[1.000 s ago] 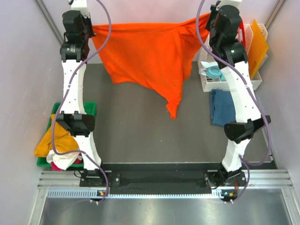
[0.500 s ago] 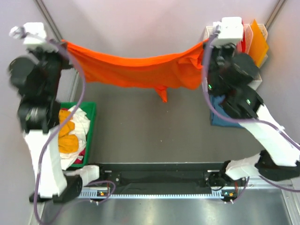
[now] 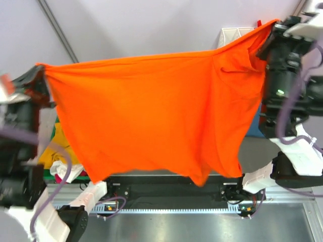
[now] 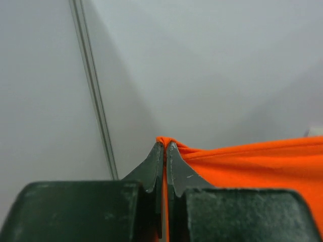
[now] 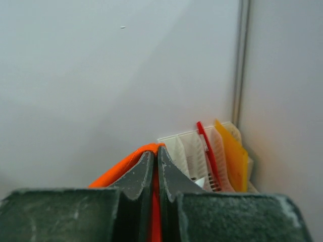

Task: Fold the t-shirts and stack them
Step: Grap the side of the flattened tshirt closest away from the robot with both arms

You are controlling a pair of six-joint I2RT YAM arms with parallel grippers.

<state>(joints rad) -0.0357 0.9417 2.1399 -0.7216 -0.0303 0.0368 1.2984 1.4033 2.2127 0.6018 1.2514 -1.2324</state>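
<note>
Holding the bright orange cloth t-shirt [image 3: 151,116] aloft, my left gripper [image 4: 165,145] pinches its left corner. My right gripper [image 5: 155,150] pinches the right corner.

The orange t-shirt [image 3: 151,116] has been lifted and spread wide, taut.

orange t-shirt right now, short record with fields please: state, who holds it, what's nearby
shirt: bright orange cloth t-shirt, spread wide, hanging between the arms
left gripper: shut on one upper corner
right gripper: shut on the other upper corner
behind right gripper: white slotted rack with a red board and an orange board
lower left: yellow-orange cloth, partly hidden
</note>
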